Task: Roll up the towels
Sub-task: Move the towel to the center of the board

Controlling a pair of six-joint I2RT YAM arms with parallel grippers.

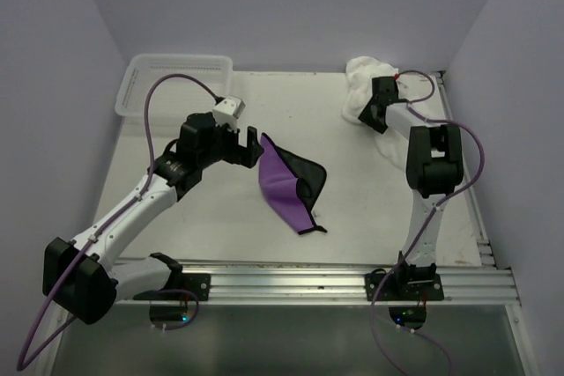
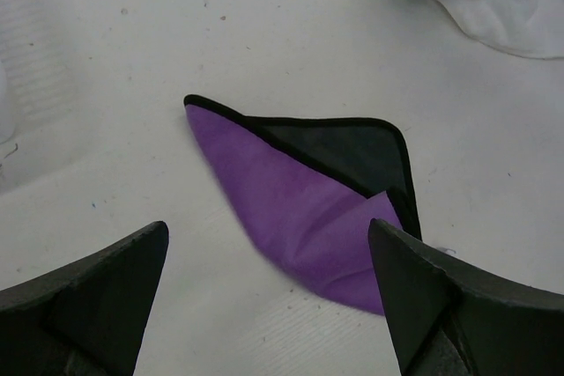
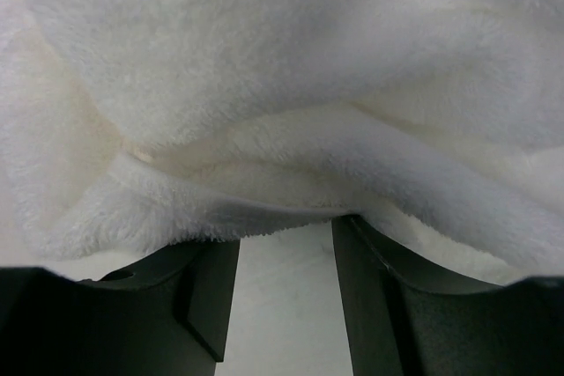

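The white towel (image 1: 361,85), bunched at the far right corner of the bench (image 1: 220,217), covers the tips of the right hand (image 3: 286,235), grip indeterminate; the purple towel (image 1: 291,184) lies mid-bench, long axis far-left to near-right, beside the wide-open left hand (image 2: 267,228).

1. Left arm (image 1: 132,209): white link shells w/ blk joint housings, one bulky blk housing near the base end.
2. Right arm (image 1: 421,217): same scheme, slim white link under a chunky blk housing.
3. Left cable (image 1: 167,85): purple, thin, runs outside the arm. Right cable (image 1: 476,156): same purple.
4. Left claw (image 2: 267,253): two matte blk wedge-shaped fingers (image 2: 88,305), faceted edges.
5. Right claw (image 3: 286,248): blk too, w/ flat inner faces (tips hidden from view).
6. Camera block (image 1: 228,108) at the left wrist: small, silver-white.
7. Left base (image 1: 172,286) & right base (image 1: 414,283): blk plates. A tiny green-blue light (image 1: 183,316) sits below the left one, and a red wire (image 1: 425,304) by the right.
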